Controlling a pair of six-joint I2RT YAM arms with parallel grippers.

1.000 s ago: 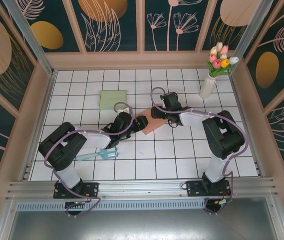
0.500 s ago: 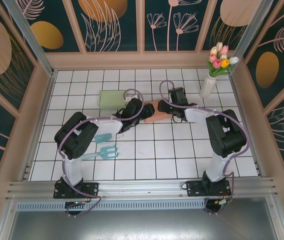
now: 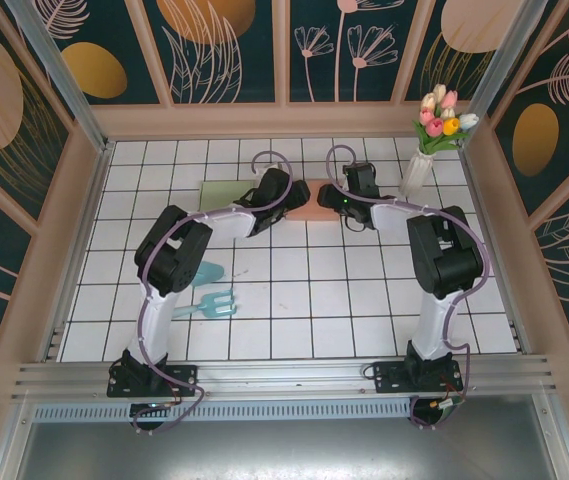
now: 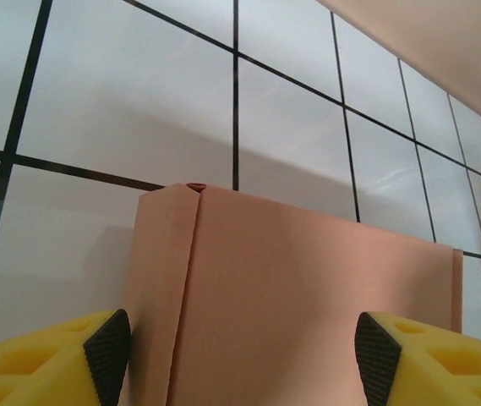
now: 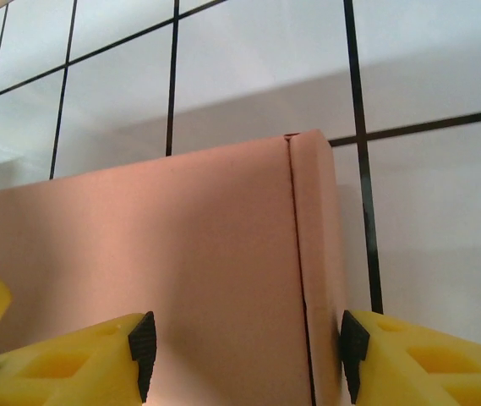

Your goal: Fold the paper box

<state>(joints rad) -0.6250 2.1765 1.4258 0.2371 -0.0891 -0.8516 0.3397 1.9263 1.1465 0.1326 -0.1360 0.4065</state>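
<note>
The paper box is a flat pink carton lying on the white tiles near the back of the table. My left gripper reaches it from the left and my right gripper from the right. In the left wrist view the box fills the space between the yellow fingers, with a folded seam down its left side. The left gripper is partly open. In the right wrist view the box sits between the black pads with its seam at the right, and the right gripper is partly open.
A pale green flat sheet lies just left of the box, partly under the left arm. Two teal garden tools rest on the tiles at the near left. A white vase of tulips stands at the back right. Wooden walls ring the table.
Both grippers have travelled away from the arm bases toward the back wall, and the pink box has gone with them. The right jaws have narrowed.
</note>
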